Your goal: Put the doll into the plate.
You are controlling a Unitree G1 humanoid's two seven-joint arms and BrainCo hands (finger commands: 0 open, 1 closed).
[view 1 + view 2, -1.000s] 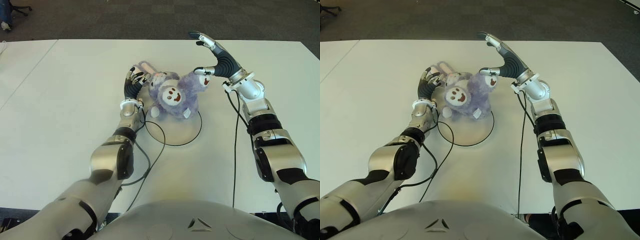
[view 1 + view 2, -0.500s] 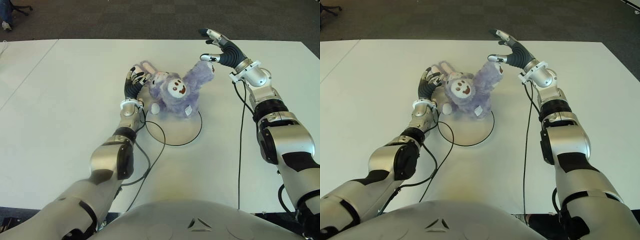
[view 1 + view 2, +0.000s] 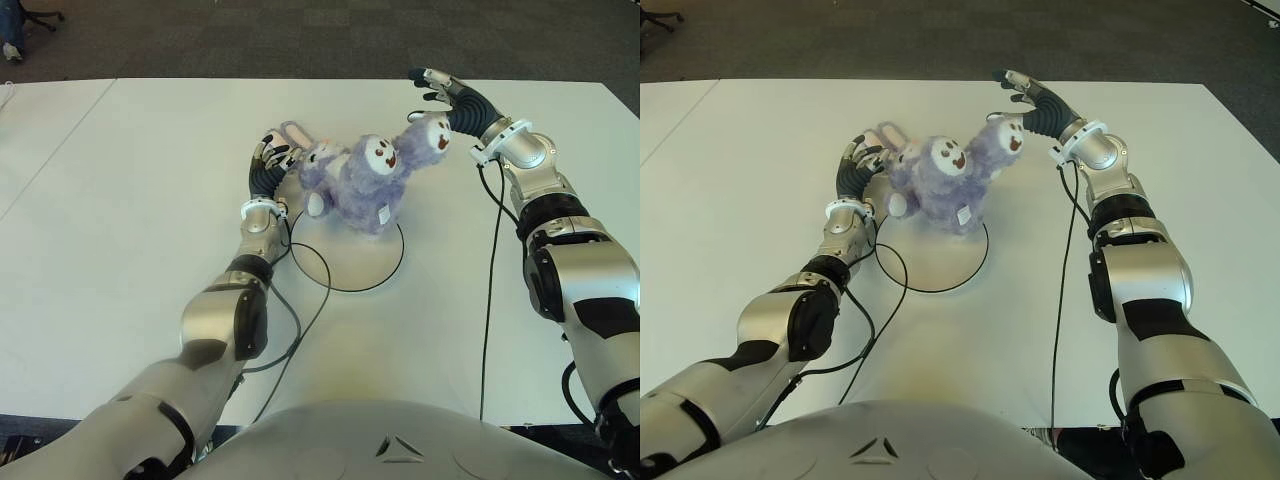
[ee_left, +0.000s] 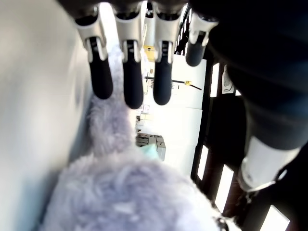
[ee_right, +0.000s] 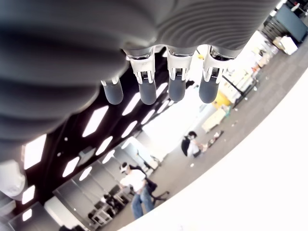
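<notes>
A fluffy purple doll (image 3: 362,187) with a white face leans over the far rim of the flat white plate (image 3: 345,262), its body tilted toward my right. One of its paws (image 3: 434,132) is raised against the palm side of my right hand (image 3: 448,100), whose fingers are spread and hold nothing in the right wrist view. On the doll's other side my left hand (image 3: 270,166) stays with its fingers (image 4: 132,82) curled around the doll's long ear (image 3: 296,133).
The white table (image 3: 130,200) spreads wide on both sides, with dark carpet beyond its far edge. Black cables (image 3: 300,320) run from both wrists across the table toward my body. A chair base (image 3: 40,17) stands at the far left.
My right hand has moved to the right and away from the plate. The doll's raised paw followed it, and the doll tipped and turned to the right. The left hand has not moved.
</notes>
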